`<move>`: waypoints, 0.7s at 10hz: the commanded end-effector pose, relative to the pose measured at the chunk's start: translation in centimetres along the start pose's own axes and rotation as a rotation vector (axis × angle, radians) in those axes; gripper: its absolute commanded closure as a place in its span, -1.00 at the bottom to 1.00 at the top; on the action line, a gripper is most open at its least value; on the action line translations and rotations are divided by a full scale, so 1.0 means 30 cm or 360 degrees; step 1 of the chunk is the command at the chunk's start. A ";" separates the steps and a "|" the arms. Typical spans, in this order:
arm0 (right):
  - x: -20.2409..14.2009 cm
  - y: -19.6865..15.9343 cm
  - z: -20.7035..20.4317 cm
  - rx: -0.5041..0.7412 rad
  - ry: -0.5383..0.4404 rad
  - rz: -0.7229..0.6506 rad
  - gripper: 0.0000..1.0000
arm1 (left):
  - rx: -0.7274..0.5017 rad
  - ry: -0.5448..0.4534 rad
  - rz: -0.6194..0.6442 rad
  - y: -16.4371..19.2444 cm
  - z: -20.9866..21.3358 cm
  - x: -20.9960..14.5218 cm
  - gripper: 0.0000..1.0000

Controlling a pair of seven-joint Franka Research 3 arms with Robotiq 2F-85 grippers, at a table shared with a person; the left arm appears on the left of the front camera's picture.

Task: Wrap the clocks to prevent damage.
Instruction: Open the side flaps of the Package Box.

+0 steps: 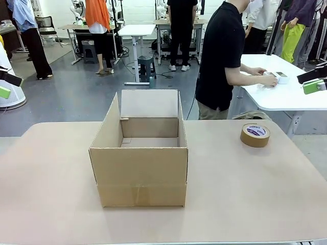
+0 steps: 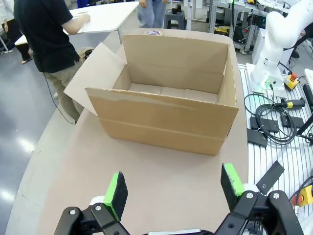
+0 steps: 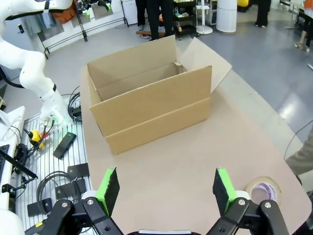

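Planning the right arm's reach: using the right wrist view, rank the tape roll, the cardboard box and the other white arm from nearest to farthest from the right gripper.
1. Tape roll, on the table beside the right gripper, lower right.
2. Cardboard box, open, mid-table ahead.
3. Left arm, beyond the box, upper left.

Left hand [image 2: 174, 190] and right hand [image 3: 165, 190] each held raised, angled downward, jaws parted wide, empty.

Cardboard box [image 1: 139, 168] is blocking mid-table, its top gaping open between raised flaps; tape roll [image 1: 255, 135] is sitting far right; table [image 1: 46, 189] either side is lying free.
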State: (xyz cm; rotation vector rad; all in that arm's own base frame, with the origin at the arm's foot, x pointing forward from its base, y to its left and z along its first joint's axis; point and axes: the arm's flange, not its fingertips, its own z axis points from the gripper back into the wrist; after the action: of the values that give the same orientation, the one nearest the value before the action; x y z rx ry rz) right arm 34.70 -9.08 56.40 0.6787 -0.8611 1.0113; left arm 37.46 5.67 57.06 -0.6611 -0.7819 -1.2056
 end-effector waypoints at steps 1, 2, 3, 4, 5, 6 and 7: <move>0.000 0.000 0.000 -0.0001 -0.0001 0.0000 -0.11 | 0.0001 0.0000 0.0000 0.000 0.000 0.000 0.13; -0.005 0.016 0.016 0.0012 0.0015 0.0029 0.16 | -0.0001 -0.0018 -0.0016 -0.009 0.007 0.010 0.14; -0.005 0.017 0.012 0.0026 0.0036 0.0037 1.00 | 0.0000 -0.0023 -0.0026 -0.016 0.014 0.014 1.00; -0.001 0.015 -0.001 0.0029 0.0041 0.0047 1.00 | 0.0011 -0.0020 -0.0026 -0.019 0.020 0.020 0.25; -0.001 0.011 -0.011 0.0045 0.0046 0.0043 1.00 | 0.0011 -0.0023 -0.0028 -0.030 0.027 0.020 1.00; -0.001 0.011 -0.021 0.0061 0.0050 0.0044 0.71 | 0.0007 -0.0023 -0.0027 -0.035 0.034 0.020 1.00; -0.001 0.011 -0.031 0.0065 0.0058 0.0042 0.92 | -0.0002 -0.0020 -0.0030 -0.037 0.037 0.024 1.00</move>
State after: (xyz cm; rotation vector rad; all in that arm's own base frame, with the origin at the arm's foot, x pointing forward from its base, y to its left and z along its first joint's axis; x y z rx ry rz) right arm 34.53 -8.18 56.38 0.6874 -0.8320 1.0399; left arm 36.59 5.97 58.02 -0.6555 -0.7922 -1.2131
